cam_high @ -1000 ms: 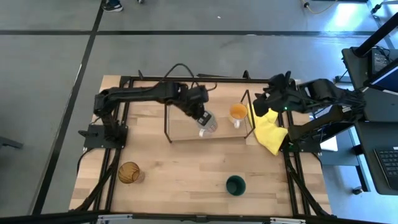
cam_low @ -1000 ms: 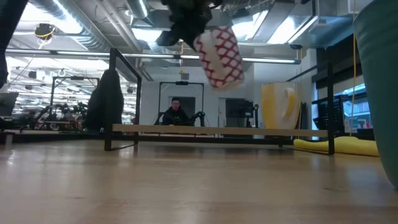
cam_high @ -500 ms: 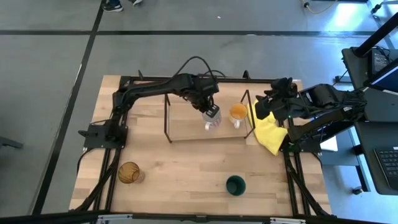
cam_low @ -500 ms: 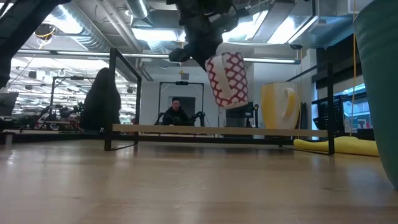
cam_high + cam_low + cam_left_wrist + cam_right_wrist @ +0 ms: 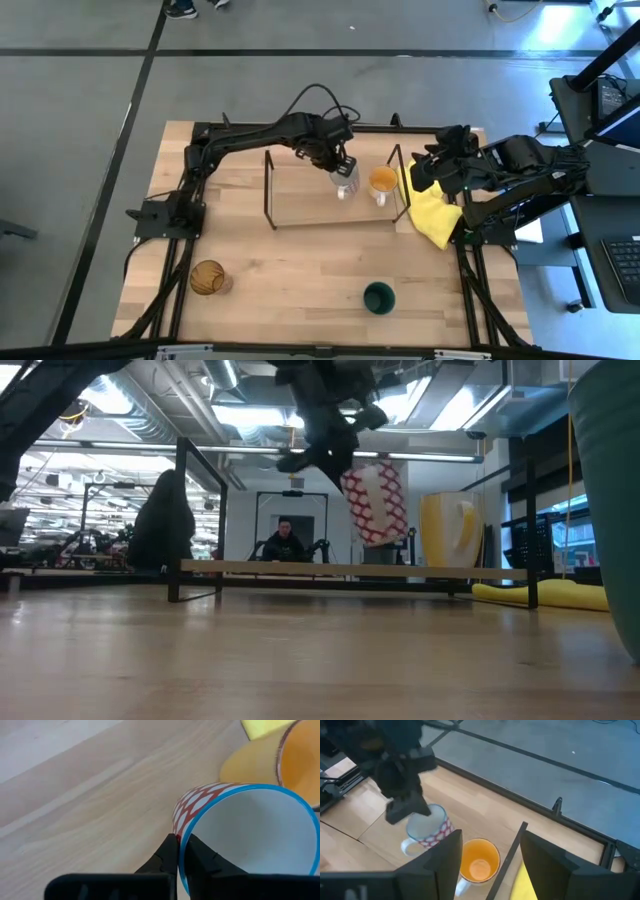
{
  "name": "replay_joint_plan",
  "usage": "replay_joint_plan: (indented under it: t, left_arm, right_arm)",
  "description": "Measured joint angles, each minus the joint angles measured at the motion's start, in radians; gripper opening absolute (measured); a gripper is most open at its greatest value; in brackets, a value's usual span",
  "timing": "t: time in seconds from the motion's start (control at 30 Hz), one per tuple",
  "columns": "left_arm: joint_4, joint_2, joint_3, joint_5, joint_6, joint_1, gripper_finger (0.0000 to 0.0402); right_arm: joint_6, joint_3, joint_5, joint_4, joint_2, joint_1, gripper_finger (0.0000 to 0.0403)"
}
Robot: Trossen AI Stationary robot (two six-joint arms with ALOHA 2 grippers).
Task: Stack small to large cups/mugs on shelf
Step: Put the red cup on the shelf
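Left gripper [image 5: 338,166] over the shelf [image 5: 300,205], pinched shut on the rim of the white mug [image 5: 346,180] — one finger inside, one outside, seen plainly in the left wrist view [image 5: 179,857]. Mug carries a red lattice pattern and a blue rim [image 5: 240,827]. In the low view it hangs tilted, clear above the shelf board [image 5: 300,568], not touching it [image 5: 375,503].

Orange mug [image 5: 382,181] stands on the shelf near its right end frame, just beside the held mug; from the right wrist view the two sit close, orange one [image 5: 479,861] upright with its white handle toward the camera, white mug [image 5: 427,831] next to it under the left gripper [image 5: 402,802].

Right gripper [image 5: 428,165] waits off the shelf's right end, above the yellow cloth [image 5: 433,215] at the table edge. Its fingers [image 5: 445,857] stand wide apart — open, holding nothing.

Amber tumbler [image 5: 207,277] sits at the front left of the table, well apart from the shelf. Green cup [image 5: 379,297] at the front, right of centre; in the low view it fills the right edge [image 5: 608,500].

A person [image 5: 285,540] sits in the room behind.
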Motion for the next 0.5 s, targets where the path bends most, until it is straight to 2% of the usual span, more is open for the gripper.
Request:
replay_joint_plan:
  t: [0.23,0.5]
  left_arm:
    - [-0.020,0.023,-0.001,0.014,0.024,-0.016,0.0008]
    - [-0.048,0.023,0.000,-0.014,0.038,-0.010,0.0011]
  right_arm:
    - [-0.011,0.000,-0.001,-0.015,0.000,0.007,0.0201]
    - [-0.011,0.000,0.011,-0.026,0.000,0.007,0.0201]
